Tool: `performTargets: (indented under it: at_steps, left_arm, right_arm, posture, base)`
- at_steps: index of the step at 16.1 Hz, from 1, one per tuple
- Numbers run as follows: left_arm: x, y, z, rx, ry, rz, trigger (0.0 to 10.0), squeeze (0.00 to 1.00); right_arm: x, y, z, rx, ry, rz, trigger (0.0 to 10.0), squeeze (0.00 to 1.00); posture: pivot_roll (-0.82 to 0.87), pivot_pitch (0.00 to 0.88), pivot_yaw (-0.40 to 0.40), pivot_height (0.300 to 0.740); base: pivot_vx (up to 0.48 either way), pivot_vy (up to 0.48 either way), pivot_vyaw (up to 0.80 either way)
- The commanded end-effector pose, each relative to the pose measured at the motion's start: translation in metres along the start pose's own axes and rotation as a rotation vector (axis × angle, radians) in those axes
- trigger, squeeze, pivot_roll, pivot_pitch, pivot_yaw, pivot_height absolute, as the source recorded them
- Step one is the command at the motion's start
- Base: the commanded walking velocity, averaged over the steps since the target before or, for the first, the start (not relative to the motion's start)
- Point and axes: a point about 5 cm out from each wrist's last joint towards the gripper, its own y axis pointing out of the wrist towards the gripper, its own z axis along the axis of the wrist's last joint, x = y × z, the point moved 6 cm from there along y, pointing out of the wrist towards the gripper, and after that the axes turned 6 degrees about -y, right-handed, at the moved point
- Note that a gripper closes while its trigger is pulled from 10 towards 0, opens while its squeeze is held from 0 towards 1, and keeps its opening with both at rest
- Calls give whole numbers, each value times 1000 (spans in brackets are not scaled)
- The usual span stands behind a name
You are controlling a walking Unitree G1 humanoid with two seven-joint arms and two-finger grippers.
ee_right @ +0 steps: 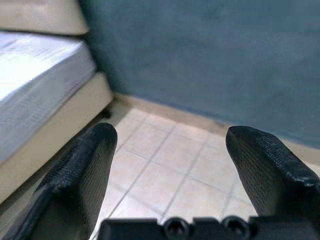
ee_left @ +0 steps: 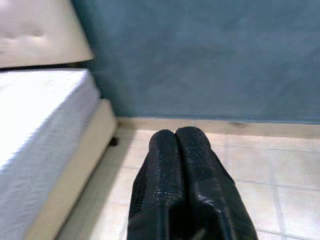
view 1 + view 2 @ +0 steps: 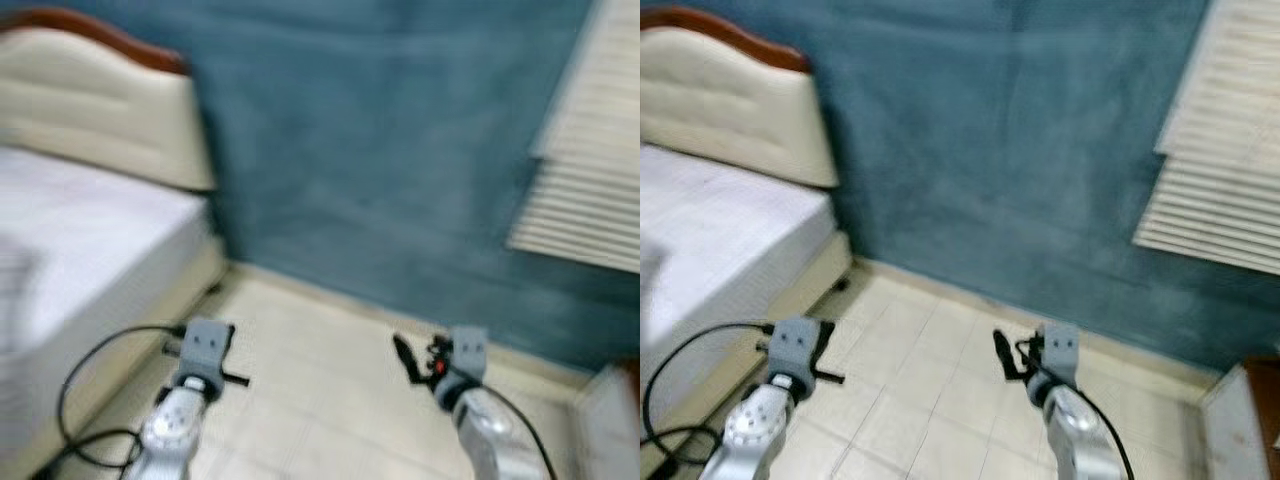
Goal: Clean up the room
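While blurred — bed [image 3: 90,240], tiled floor [image 3: 320,380].

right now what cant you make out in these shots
- Bed: cut off by the left edge in the eye views; motion blur smears its surface.
- Object at the lower right corner: cut off by the edge, too blurred to identify.
- Floor under the left gripper: hidden by its shut fingers.

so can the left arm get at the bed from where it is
Probably yes. The bed lies on the robot's left, beside the left gripper, with bare tiled floor between them and nothing in the way. The fingers are shut, so they would need opening to grasp bedding.
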Motion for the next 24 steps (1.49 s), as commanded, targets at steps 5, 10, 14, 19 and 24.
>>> performTargets:
  at_steps: [5,10,14,19,24]
  left_arm:
    - [-5,3,0,-20,16,55,10000,0]
    - [-11,6,-6,-65,-64,91,10000,0]
    - [-22,1,-8,-64,-50,112,10000,0]
    - [-23,-4,-2,-24,-56,117,10000,0]
    - [-25,-3,2,2,-64,167,10000,0]
  right_arm:
    - [-3,4,0,7,19,24,10000,0]
    - [-12,6,0,10,16,78,10000,0]
    - [-13,1,-6,-2,-9,112,10000,0]
    - [-13,-1,-9,-9,-1,121,10000,0]
    - [-23,3,-3,14,27,189,10000,0]
  posture:
    - [83,0,-26,740]
    - [95,0,-37,740]
    - [96,0,-45,740]
    - [107,0,-54,740]
    - [114,0,-62,740]
  base:
    - [0,-372,734]
    - [0,-96,678]
    - [0,0,642]
    - [0,0,638]
    - [321,286,636]
